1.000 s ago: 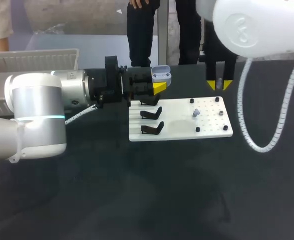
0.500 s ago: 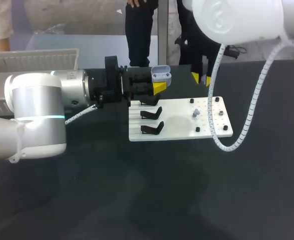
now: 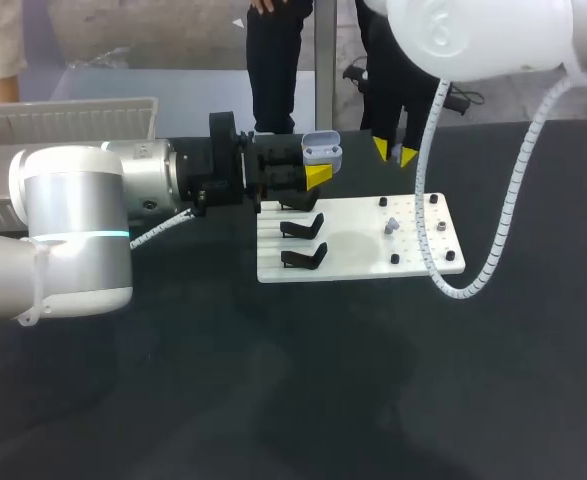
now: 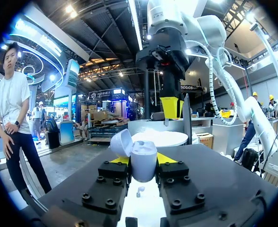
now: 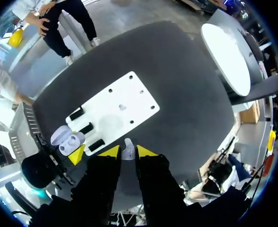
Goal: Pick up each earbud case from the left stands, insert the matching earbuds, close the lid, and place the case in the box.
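An earbud case, pale blue-grey with its lid swung open, is clamped between the yellow tips of my left gripper above the back left corner of the white board. In the left wrist view the case fills the gap between the fingers. My right gripper hangs in the air just right of the case, shut on a small white earbud. From above, the right wrist view shows the open case off to the side of my right gripper. A second earbud stands on the board.
Three black stands line the board's left side, all bare. Small black pegs dot its right half. A grey tray sits at the table's back left, behind my left arm.
My right arm has swung left, carrying its gripper from past the board's back right corner to close beside the held case. The left arm and case stayed put.
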`<state>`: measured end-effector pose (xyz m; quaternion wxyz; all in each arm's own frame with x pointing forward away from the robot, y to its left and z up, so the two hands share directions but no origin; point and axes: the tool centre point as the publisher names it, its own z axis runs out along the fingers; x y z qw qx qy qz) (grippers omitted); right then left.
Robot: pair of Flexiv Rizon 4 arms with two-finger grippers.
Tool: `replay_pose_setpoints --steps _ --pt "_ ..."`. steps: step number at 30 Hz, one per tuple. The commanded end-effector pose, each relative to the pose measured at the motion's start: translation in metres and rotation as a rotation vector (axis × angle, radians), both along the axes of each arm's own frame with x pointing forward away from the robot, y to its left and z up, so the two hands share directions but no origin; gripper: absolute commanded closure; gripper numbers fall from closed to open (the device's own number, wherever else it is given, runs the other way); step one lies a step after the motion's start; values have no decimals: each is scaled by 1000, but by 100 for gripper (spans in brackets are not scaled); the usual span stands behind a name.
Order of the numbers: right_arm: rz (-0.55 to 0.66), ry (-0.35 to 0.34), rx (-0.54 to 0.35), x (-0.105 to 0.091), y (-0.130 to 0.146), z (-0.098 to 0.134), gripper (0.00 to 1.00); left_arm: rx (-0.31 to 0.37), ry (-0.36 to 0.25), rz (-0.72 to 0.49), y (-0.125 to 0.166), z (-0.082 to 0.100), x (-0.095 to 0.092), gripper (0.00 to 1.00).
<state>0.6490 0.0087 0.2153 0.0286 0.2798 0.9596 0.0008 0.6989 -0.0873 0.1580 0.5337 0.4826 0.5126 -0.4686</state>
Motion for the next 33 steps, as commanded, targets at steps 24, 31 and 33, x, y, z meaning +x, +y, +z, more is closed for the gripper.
replay_pose_setpoints --steps 24,31,33 --pt "68 46 -1 42 64 16 100 -4 -5 9 0 -1 -2 100" --pt "76 54 -9 37 69 7 100 -4 -5 9 0 -1 -2 100" --pt "80 58 -20 36 70 4 100 -4 -5 9 0 -1 -2 100"
